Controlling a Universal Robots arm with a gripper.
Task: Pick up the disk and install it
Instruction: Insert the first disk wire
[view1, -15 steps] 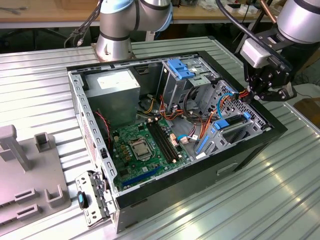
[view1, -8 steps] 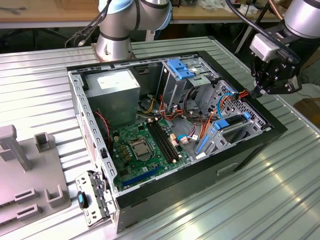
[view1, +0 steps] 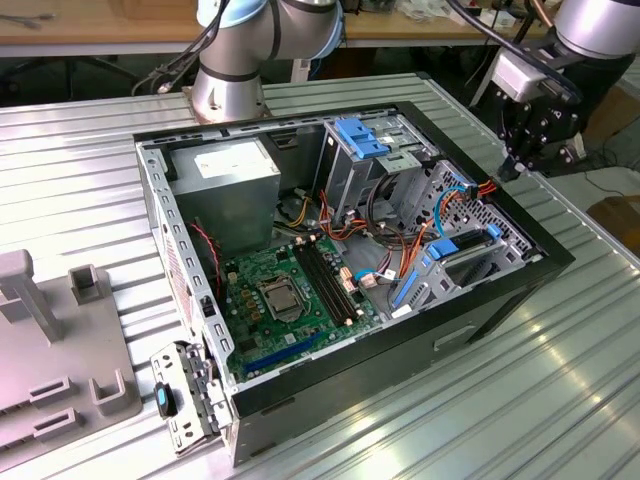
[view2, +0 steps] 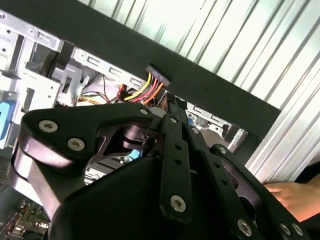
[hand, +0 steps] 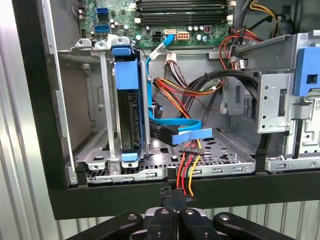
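An open computer case (view1: 330, 385) lies on its side on the ribbed metal table (view1: 560, 390). Inside it are a green motherboard (view1: 290, 290), a grey power supply (view1: 235, 185) and a metal cage topped by a blue latch (view1: 360, 135). In the first wrist view the disk (hand: 131, 120) stands on edge in a slot of the drive bay (hand: 220, 155) at the case's edge. Its dark body is framed by the blue carrier, and the bay's grey rails are close on either side. A flat blue data cable (hand: 172, 127) curls just beside it on the perforated bay floor. A bundle of red, yellow and black wires runs over the black rim to a power connector (hand: 173, 194). The pincer (hand: 176, 211) sits at that rim with its fingers drawn together. Its tips are near the connector, but a little clear of it. In the second wrist view a person's hand (view2: 295, 197) rests on the table outside the case.
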